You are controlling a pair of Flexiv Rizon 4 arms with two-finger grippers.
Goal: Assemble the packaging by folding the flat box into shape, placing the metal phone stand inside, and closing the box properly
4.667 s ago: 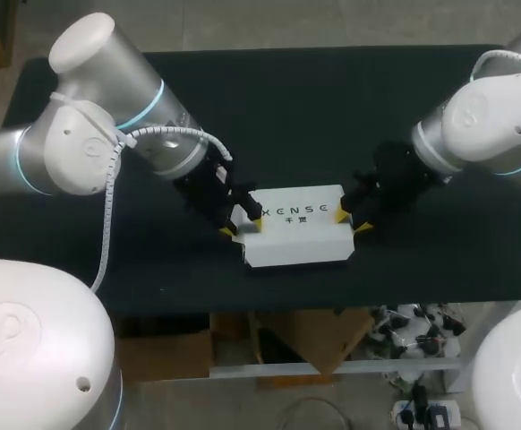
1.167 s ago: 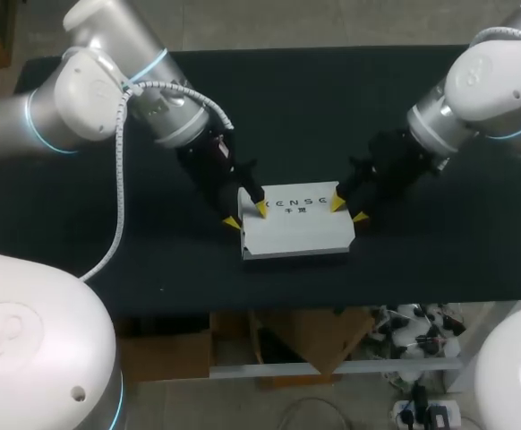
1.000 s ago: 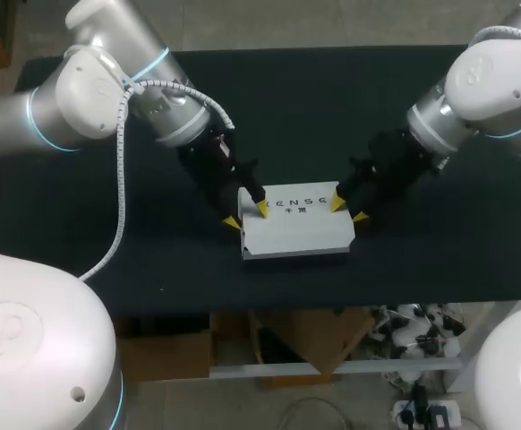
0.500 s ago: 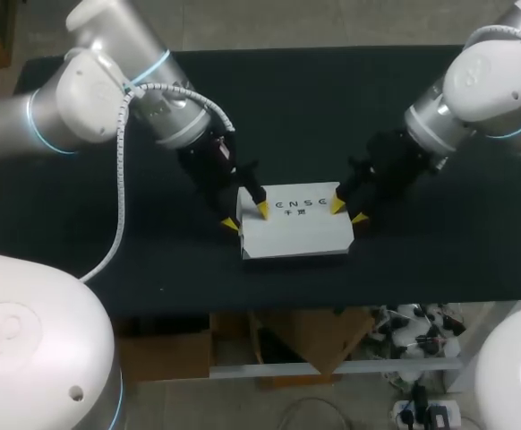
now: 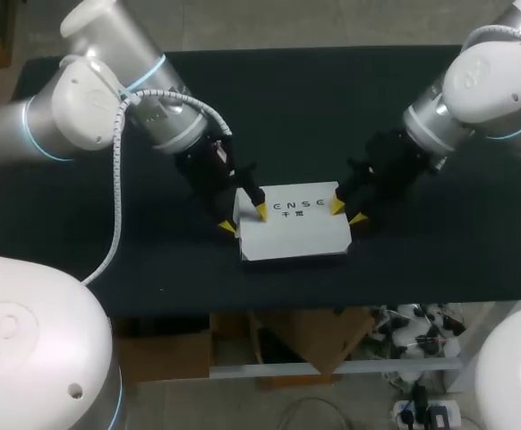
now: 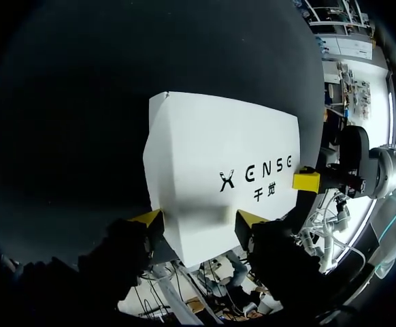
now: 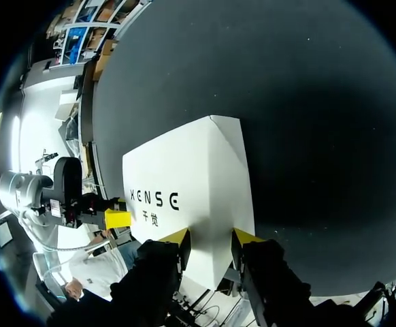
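Head view, step in hand: by my reading this is the final closing, seating the lid on a box (image 5: pixel 294 235) that is already folded into shape. The task looks near its end. The phone stand is not in sight; I presume it is inside but cannot confirm that.

Doing it well:
- Keep both ends level so the lid does not skew.
- Match the squeeze left and right; thin board creases easily.
- Check that the near edge is tucked in before letting go.
- Do not drag the box across the bench (image 5: pixel 332 98).

Left jaws: they straddle one far corner of the box. One fingertip (image 5: pixel 261 210) rests on the printed lid and the other sits outside the end wall. The left wrist view shows white board filling the gap between the two tips and touching both. I read these jaws as clamped on the box, standing fairly wide.

Right jaws: they take the opposite far corner in the same way, with one fingertip (image 5: pixel 337 204) on the lid. In the right wrist view a box edge runs between the tips, with board against each. These jaws also look clamped on the box, with a narrower gap.

Box relative to the jaws: it spans between the two pairs of jaws. Its body extends ahead of each pair, and its base appears to rest on the bench.
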